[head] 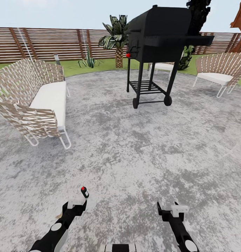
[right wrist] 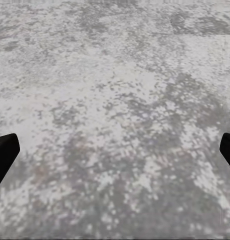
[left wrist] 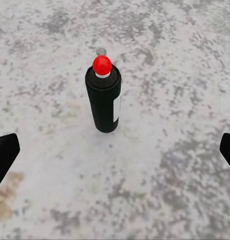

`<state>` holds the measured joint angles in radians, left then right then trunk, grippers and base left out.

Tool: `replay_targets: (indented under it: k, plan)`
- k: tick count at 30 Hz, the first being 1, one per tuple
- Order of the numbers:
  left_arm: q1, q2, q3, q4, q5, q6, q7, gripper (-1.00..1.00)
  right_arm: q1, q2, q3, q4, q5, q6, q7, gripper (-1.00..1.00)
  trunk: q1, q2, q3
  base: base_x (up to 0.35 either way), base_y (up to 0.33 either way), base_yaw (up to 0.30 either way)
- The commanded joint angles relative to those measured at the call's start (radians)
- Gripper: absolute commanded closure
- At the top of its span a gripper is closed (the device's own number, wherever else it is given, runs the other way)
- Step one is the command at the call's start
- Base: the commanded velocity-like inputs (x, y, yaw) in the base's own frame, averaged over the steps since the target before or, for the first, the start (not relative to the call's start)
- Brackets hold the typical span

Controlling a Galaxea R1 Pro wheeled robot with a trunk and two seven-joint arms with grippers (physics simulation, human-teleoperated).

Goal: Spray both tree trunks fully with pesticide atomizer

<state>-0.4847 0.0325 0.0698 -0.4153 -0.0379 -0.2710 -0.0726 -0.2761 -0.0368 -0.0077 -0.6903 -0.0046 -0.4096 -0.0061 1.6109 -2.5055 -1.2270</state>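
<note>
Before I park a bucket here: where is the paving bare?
Bare: the wide paving between sofa and grill, and the stretch ahead of the right claw. Taken: the spot by the left claw, where the atomizer stands. Crowded: the far edge, with chair and palm.

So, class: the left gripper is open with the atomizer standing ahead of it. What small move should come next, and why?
Probably ease the left gripper forward until its open fingers flank the upright pesticide atomizer, then close. The atomizer stands free on the paving, centred between the fingers but beyond them.

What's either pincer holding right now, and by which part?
Nothing. The left pincer is open short of the upright atomizer; the right pincer is open over bare paving.
</note>
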Motion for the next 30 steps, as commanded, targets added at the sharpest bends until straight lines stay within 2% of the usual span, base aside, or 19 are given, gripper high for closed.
replay_targets:
  k: [1, 12, 22, 30]
  plan:
    - [0.0, 0.0, -0.001, 0.002, 0.001, -0.009, 0.0, -1.0, 0.0, 0.0, 0.0, 0.0, 0.0, 0.0, 0.0, -1.0, 0.0, 0.0, -0.005, 0.0, 0.0, 0.0]
    - [0.0, -0.001, -0.001, 0.006, 0.002, -0.022, 0.0, -1.0, 0.0, 0.0, 0.0, 0.0, 0.0, 0.0, 0.0, -1.0, 0.001, -0.001, -0.011, 0.012, 0.0, 0.0]
    - [-0.001, -0.002, 0.002, 0.007, 0.004, -0.021, 0.003, -1.0, 0.0, 0.0, 0.0, -0.001, 0.0, 0.0, 0.0, -1.0, 0.001, -0.001, -0.011, 0.287, 0.0, 0.0]
    - [-0.002, -0.003, 0.0, 0.006, 0.003, -0.021, 0.002, -1.0, 0.0, 0.0, 0.0, -0.002, 0.0, 0.0, 0.0, -1.0, 0.001, -0.001, -0.011, 0.114, -0.031, 0.0]
